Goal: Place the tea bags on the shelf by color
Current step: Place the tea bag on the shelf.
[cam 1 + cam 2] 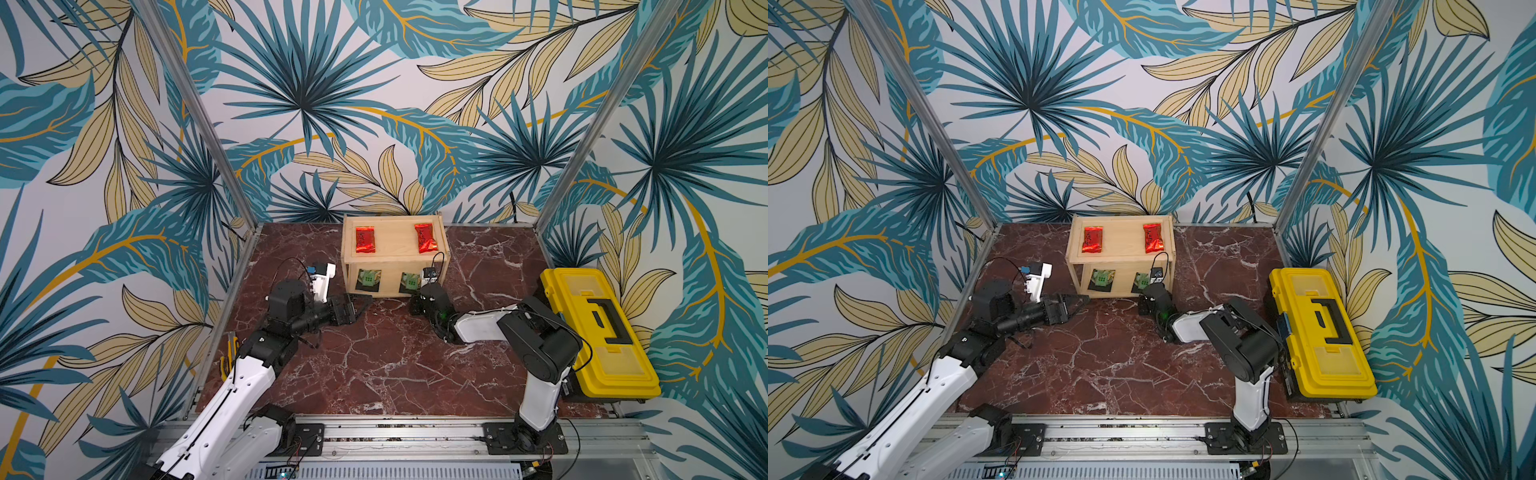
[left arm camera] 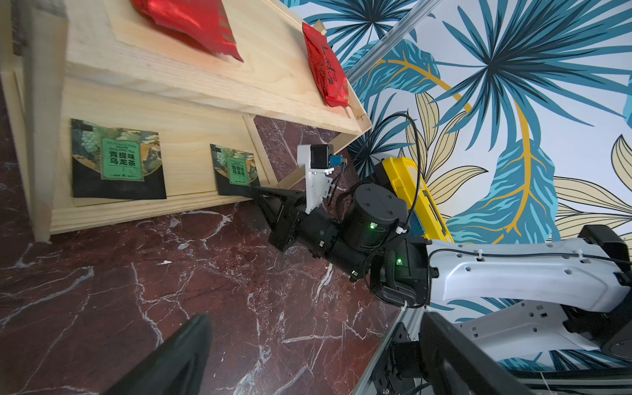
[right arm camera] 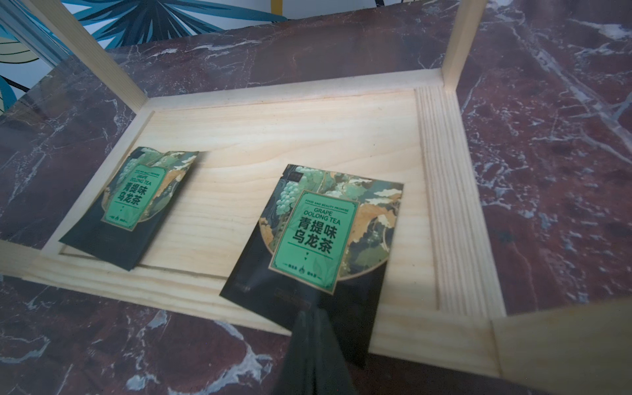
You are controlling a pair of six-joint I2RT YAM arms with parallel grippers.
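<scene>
Right wrist view: right gripper (image 3: 313, 325) pinches the dark near edge of the green tea bag (image 3: 318, 239) on the lower board of the shelf (image 3: 455, 205); probably light, slick, crinkly foil, best held by its sealed edge; left gripper (image 1: 1080, 304) spread, empty.

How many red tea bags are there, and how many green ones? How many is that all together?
Red tea bags: 2, on the top board of the shelf
Green tea bags: 2, on the bottom board
Total: 4 tea bags
</scene>
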